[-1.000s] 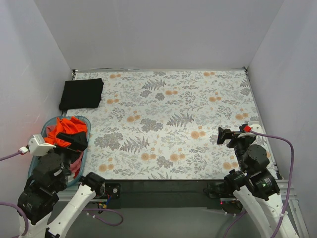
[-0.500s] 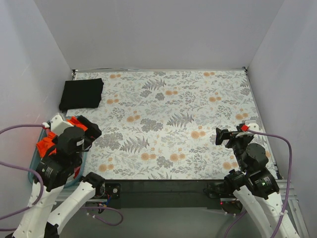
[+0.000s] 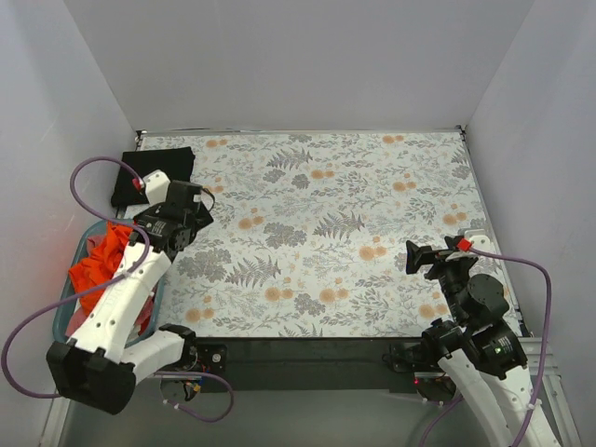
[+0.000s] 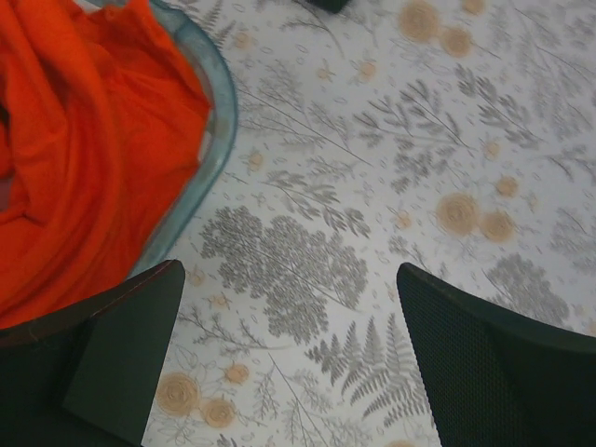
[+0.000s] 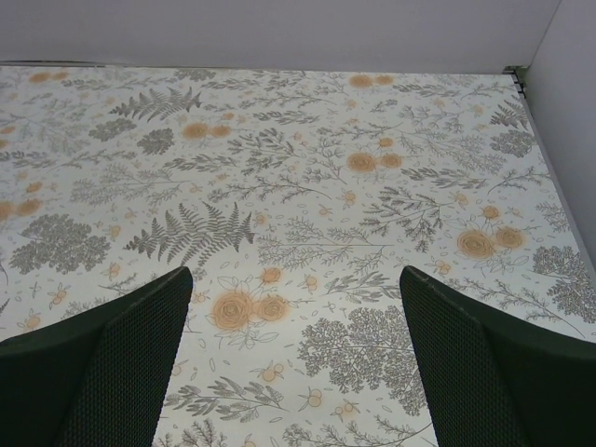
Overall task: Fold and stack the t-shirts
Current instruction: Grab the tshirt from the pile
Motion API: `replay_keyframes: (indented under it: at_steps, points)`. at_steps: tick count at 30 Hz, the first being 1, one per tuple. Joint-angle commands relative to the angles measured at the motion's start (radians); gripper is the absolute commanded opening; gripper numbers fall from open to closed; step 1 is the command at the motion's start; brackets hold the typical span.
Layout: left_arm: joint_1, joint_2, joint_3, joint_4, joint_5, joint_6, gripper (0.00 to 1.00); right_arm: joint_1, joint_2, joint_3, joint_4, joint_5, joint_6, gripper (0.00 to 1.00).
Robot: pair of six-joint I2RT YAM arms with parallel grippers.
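The teal basket (image 4: pixel 222 130) at the left edge of the tabletop (image 3: pixel 354 186) holds a crumpled orange-red t-shirt (image 4: pixel 93 158). The left tool (image 4: pixel 289 270) hangs just beside the basket rim, its fingers spread wide and holding nothing. The right tool (image 5: pixel 295 272) is spread in the same way above the bare floral pattern. Only the overhead view shows most of the folded black t-shirt (image 3: pixel 130 177), which lies flat in the far left corner.

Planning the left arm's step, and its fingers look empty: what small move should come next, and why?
Probably shift the left arm's fingers over the basket and lower onto the orange shirt: they stand open, empty, above the table, and only the black shirt lies folded.
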Motion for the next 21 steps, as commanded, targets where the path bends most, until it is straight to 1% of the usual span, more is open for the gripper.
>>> replay_keyframes:
  at_steps: [1,2,4,5,7,8,10,11,13,14,16,19,20,21]
  points:
    - [0.206,0.068,0.026,0.094,0.073,0.094,0.98,-0.001,-0.029,0.018,0.052,-0.016,-0.008,0.98]
    - [0.282,0.078,0.040,0.103,0.062,0.099,0.98,-0.001,-0.035,0.016,0.053,-0.019,-0.008,0.98]
    - [0.286,0.086,0.052,0.103,-0.034,0.097,0.98,0.001,-0.038,0.018,0.053,-0.029,-0.010,0.98]
    - [0.289,0.086,0.046,0.118,-0.116,0.096,0.98,-0.001,-0.041,0.016,0.053,-0.034,-0.010,0.98]
    - [0.317,0.083,0.016,0.179,-0.167,0.155,0.98,-0.001,-0.046,0.015,0.055,-0.034,-0.011,0.98]
    - [0.364,0.091,0.005,0.216,-0.156,0.160,0.98,0.001,-0.047,0.015,0.055,-0.034,-0.011,0.98]
    - [0.390,0.129,0.002,0.221,-0.153,0.134,0.98,-0.001,-0.050,0.015,0.055,-0.040,-0.011,0.98]
    - [0.439,0.140,-0.004,0.253,-0.173,0.131,0.98,-0.001,-0.052,0.015,0.056,-0.043,-0.011,0.98]
    - [0.475,0.154,-0.038,0.305,-0.185,0.142,0.98,0.001,-0.058,0.016,0.055,-0.065,-0.014,0.99]
    - [0.514,0.176,-0.044,0.339,-0.181,0.140,0.98,-0.001,-0.061,0.016,0.055,-0.071,-0.013,0.98]
    - [0.542,0.206,-0.060,0.356,-0.190,0.129,0.97,-0.001,-0.061,0.015,0.055,-0.074,-0.014,0.99]
    - [0.581,0.259,-0.084,0.397,-0.181,0.113,0.94,-0.001,-0.041,0.015,0.053,-0.071,-0.016,0.98]
    - [0.593,0.270,-0.089,0.411,-0.178,0.100,0.88,-0.001,-0.040,0.016,0.055,-0.072,-0.017,0.98]
    - [0.596,0.288,-0.096,0.424,-0.172,0.099,0.87,0.001,-0.035,0.016,0.055,-0.079,-0.017,0.98]
